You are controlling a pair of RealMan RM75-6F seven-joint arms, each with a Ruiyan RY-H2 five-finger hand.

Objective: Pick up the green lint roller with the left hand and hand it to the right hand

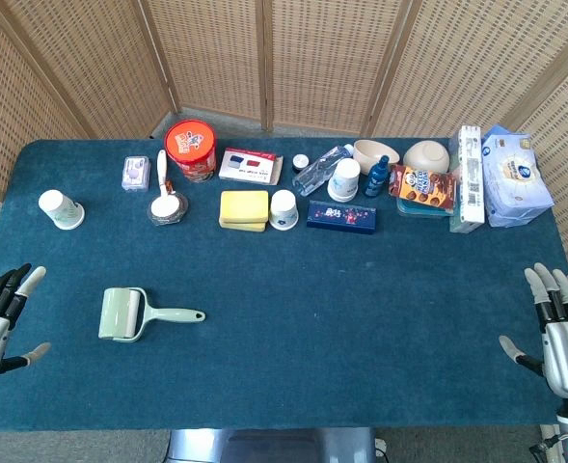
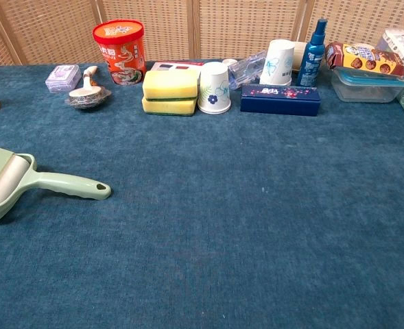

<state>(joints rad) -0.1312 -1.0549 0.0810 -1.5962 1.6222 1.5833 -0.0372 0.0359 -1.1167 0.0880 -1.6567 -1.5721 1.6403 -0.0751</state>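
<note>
From the head view, the green lint roller [image 1: 134, 315] lies flat on the blue worktop [image 1: 341, 289], its handle pointing toward the middle, a short reach from the left hand [image 1: 2, 311]; that hand and the right hand [image 1: 556, 323] wait at opposite edges, fingers spread and empty, so the pickup looks not yet begun. From the chest view neither hand shows; the roller [image 2: 30, 183] sits apart from the clutter along the back, probably to keep the grasp unobstructed.

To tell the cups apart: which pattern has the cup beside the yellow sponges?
The cup is white with blue flowers and green leaves, seen best in the chest view.
</note>
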